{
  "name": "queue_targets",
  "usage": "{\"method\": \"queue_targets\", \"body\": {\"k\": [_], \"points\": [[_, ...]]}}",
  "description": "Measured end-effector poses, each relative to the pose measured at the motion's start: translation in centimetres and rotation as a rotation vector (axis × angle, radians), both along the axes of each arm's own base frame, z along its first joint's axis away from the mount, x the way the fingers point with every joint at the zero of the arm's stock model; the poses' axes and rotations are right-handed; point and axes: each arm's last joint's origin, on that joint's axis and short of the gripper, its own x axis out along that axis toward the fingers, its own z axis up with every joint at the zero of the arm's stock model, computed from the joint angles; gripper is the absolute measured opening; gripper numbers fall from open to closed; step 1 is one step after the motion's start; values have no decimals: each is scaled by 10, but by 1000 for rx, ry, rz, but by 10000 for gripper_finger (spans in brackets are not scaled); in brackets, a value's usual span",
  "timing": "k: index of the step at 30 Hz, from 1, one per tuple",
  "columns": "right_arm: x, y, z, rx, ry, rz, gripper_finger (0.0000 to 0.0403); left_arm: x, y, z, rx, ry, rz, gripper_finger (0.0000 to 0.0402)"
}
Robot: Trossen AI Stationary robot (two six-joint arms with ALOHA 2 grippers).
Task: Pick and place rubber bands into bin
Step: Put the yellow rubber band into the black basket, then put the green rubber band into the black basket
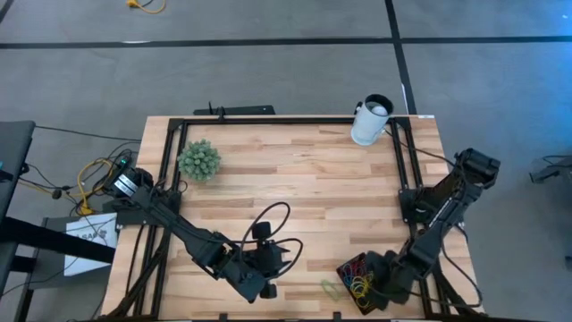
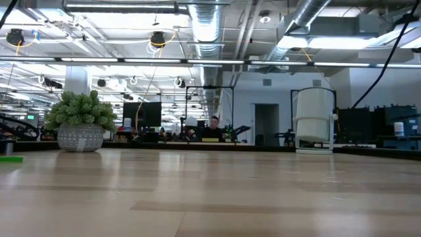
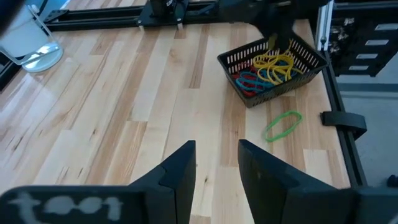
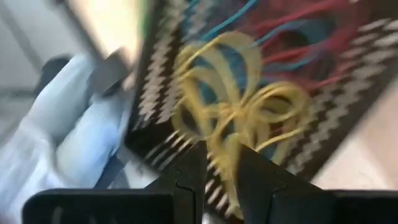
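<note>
The bin (image 1: 357,275) is a black mesh tray near the table's near right corner. It holds yellow, red and blue rubber bands (image 3: 268,70). One green rubber band (image 3: 283,124) lies flat on the wood just left of the bin (image 3: 273,59). My right gripper (image 4: 220,163) hangs over the bin, fingers slightly apart, with a tangle of yellow bands (image 4: 239,109) right in front of it. My left gripper (image 3: 217,160) is open and empty above bare wood, left of the bin near the near edge (image 1: 259,277). My right gripper comes down at the bin from above. A yellow strand (image 4: 225,167) runs through the gap between its fingers. The view is blurred, and I cannot tell whether the fingers touch that strand.
A white cup (image 1: 371,121) stands at the far right of the table, and a small potted plant (image 1: 198,159) at the far left. Black cables (image 1: 273,224) loop over the wood beside my left arm. A black frame rail (image 1: 268,122) borders the table.
</note>
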Motion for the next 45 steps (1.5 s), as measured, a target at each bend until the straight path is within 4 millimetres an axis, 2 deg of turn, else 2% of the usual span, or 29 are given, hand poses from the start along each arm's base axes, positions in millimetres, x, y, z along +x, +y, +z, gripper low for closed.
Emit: {"method": "queue_targets", "body": {"k": [6, 10, 18, 22, 26, 33, 38, 45], "points": [[10, -7, 2, -1, 24, -19, 68, -1, 1, -1, 2, 19, -2, 111], [17, -6, 13, 8, 37, -27, 68, -2, 1, -2, 7, 27, -3, 111], [18, -4, 43, -50, 104, -62, 68, -2, 1, -2, 7, 28, -4, 111], [20, -3, 48, -89, 148, -81, 68, -2, 1, -3, 14, 37, -3, 111], [31, 8, 41, -75, 111, -45, 68, -4, 2, -4, 11, 55, 6, 111], [74, 29, 24, -88, -26, 146, 68, -5, 3, -6, 4, 67, 18, 111], [105, 34, 26, -132, -93, 260, 68, -7, -2, -6, -19, 64, 14, 111], [133, 33, -5, -180, -36, 289, 68, -17, -16, -6, -54, 75, -28, 111]]}}
